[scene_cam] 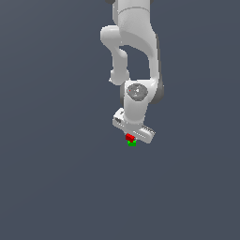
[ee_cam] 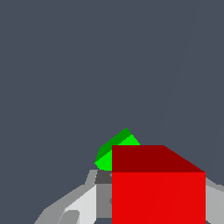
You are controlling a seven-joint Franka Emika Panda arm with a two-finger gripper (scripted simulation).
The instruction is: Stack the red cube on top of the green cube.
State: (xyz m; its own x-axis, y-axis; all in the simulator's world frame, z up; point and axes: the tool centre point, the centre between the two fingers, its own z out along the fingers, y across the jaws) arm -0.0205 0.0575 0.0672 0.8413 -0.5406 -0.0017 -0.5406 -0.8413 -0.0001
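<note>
Jaws (ee_cam: 157,205) clamped on the red cube (scene_cam: 130,137), held low over the table (scene_cam: 56,187). Green cube (scene_cam: 132,143) sits just below, peeking out at the red cube's 5 o'clock in the exterior view. Risk: that offset looks uncorrected, so releasing now may land red on an edge and tip it off

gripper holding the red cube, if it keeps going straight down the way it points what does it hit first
Most likely the green cube: it sits just below the red cube held in the gripper. Whether the cubes already touch is unclear.
</note>
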